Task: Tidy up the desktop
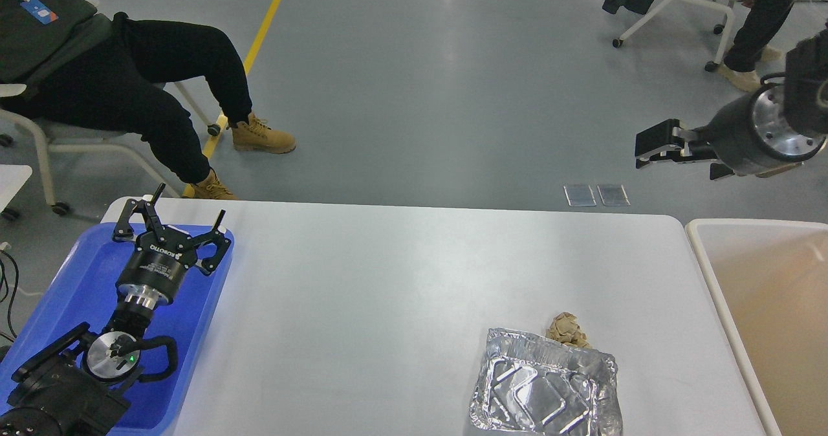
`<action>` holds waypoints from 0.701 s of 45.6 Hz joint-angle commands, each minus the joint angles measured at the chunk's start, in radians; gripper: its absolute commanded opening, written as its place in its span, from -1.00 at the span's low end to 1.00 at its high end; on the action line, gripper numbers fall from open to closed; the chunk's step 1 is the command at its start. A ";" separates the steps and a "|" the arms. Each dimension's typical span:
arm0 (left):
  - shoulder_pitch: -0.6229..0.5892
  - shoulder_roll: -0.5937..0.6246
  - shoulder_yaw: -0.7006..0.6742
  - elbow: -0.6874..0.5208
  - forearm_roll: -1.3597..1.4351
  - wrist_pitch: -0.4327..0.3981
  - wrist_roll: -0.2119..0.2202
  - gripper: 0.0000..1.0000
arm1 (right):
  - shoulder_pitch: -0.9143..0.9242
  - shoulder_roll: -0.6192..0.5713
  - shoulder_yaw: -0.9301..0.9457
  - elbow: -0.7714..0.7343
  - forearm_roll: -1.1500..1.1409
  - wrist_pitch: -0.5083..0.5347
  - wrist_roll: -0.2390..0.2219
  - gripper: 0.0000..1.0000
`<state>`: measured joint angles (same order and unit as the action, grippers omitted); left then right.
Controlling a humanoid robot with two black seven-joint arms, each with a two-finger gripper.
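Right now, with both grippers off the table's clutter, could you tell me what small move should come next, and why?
Probably swing the right gripper down toward the crumpled foil tray. It hangs above the floor beyond the desktop, nearer the foil and the brown paper wad than the left gripper, which is open over the blue tray. The beige bin stands right beside them.

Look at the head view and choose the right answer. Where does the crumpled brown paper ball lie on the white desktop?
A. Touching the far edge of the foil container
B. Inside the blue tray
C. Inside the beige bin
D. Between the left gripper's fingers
A: the crumpled brown paper ball sits on the desktop right against the far edge of the crumpled foil container, well away from the blue tray and outside the beige bin.
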<state>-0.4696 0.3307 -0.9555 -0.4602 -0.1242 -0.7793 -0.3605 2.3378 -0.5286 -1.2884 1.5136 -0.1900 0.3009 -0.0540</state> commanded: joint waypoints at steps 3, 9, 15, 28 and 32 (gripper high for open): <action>0.000 0.001 0.000 0.000 0.000 0.000 0.000 0.98 | 0.144 0.117 -0.006 0.069 -0.026 0.237 0.000 1.00; 0.000 -0.001 -0.002 0.000 0.000 0.000 0.000 0.98 | 0.169 0.196 0.000 0.071 -0.022 0.282 0.000 1.00; 0.000 -0.001 -0.003 0.000 0.000 0.000 0.000 0.98 | 0.175 0.258 0.011 0.074 -0.005 0.346 0.003 1.00; 0.003 0.001 -0.008 0.000 0.000 0.000 0.000 0.98 | 0.184 0.343 0.069 0.074 0.086 0.423 0.002 1.00; 0.003 -0.001 -0.011 0.000 0.000 0.000 0.000 0.98 | 0.167 0.352 0.069 0.071 0.084 0.423 0.002 1.00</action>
<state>-0.4679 0.3301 -0.9616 -0.4602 -0.1242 -0.7793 -0.3605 2.5108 -0.2310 -1.2430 1.5845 -0.1340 0.6779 -0.0516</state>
